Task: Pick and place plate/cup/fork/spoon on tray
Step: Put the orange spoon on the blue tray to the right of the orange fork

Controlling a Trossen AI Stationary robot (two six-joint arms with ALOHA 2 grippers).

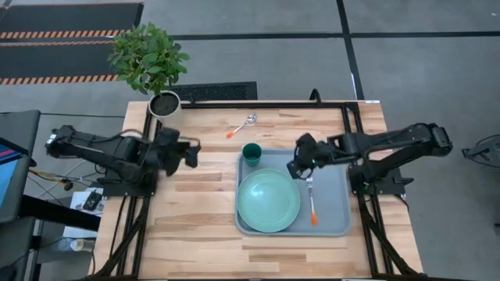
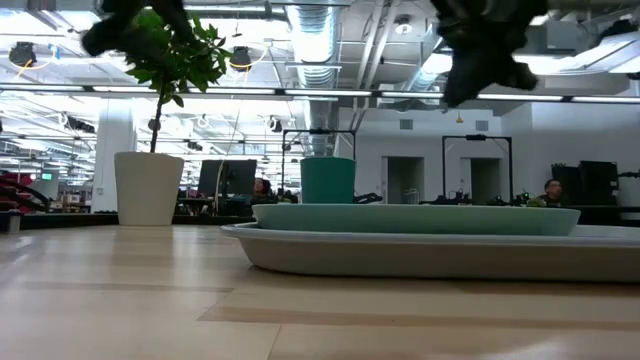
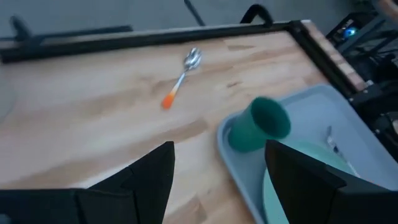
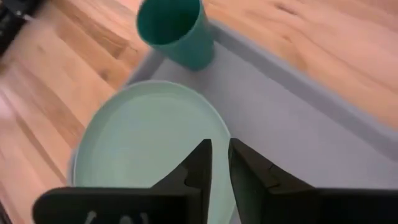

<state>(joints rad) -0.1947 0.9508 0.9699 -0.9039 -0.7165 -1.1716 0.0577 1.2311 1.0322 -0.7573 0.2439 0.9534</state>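
Observation:
The mint-green plate [image 1: 268,200] lies in the blue-grey tray [image 1: 336,218], at its left. The dark-green cup [image 1: 251,154] stands upright in the tray's far left corner. The fork [image 1: 312,199] lies in the tray, right of the plate, with its orange handle toward the near edge. The spoon [image 1: 243,125] lies on the bare table beyond the tray. My right gripper [image 4: 219,146] hangs above the tray near the plate's far right rim, slightly open and empty. My left gripper [image 3: 217,155] is open and empty over the table, left of the cup.
A white pot [image 1: 164,103] with a leafy plant [image 1: 148,56] stands at the table's far left corner. Bare wood lies left of the tray and along the table's near edge [image 1: 234,261]. Black frame rails run along the table's far side.

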